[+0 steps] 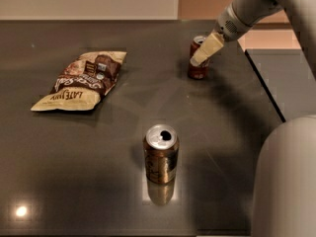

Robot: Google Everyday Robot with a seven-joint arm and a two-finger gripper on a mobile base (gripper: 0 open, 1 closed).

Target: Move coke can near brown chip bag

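Coke can stands upright in the upper right part of the frame, on the dark glossy table, not far from the table's right edge. Its red side and silver top both show. My claw is right at it, coming down at a slant from the upper right corner of the frame. The pale tip of the claw lies across the front of the can's upper half, so that part of the can is covered. Whether my claw is spread, closed, or pinching the can, I cannot tell from here. My grey arm runs up and out of the frame at the top right.

The brown chip bag lies flat at the left of the frame, well apart from the coke can. Its brown part points toward the upper right and its tan band with dark lettering toward the lower left.

A brown-gold can stands upright in the lower middle of the frame, its silver top open, and its reflection shows on the table just below it. It is apart from both the bag and the coke can. A rounded grey part of my body fills the lower right corner.
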